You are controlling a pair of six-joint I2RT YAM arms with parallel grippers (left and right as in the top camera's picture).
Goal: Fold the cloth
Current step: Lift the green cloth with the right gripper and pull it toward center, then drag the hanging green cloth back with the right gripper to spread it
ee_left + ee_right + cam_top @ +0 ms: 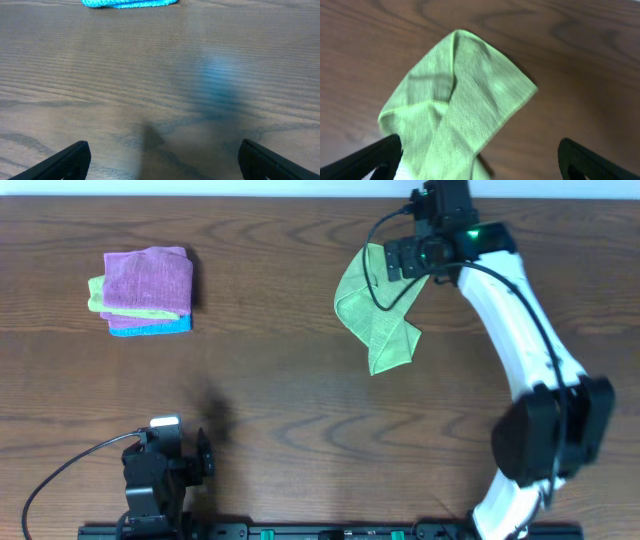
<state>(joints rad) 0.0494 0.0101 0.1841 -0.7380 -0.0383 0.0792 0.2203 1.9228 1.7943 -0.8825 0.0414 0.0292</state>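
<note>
A light green cloth [375,315] lies rumpled and partly doubled over on the wooden table, right of centre. In the right wrist view the green cloth [465,100] fills the left and middle, one corner pointing right. My right gripper [405,262] hangs over the cloth's far edge. In its own view the right gripper [480,156] has its jaws wide apart, and the cloth reaches down beside the left finger, not pinched. My left gripper [195,455] is at the table's front left, open and empty over bare wood [162,156].
A stack of folded cloths [148,290], purple on top with yellow-green and blue beneath, sits at the far left. Its blue bottom cloth [130,3] shows at the top edge of the left wrist view. A black cable loops near the right gripper.
</note>
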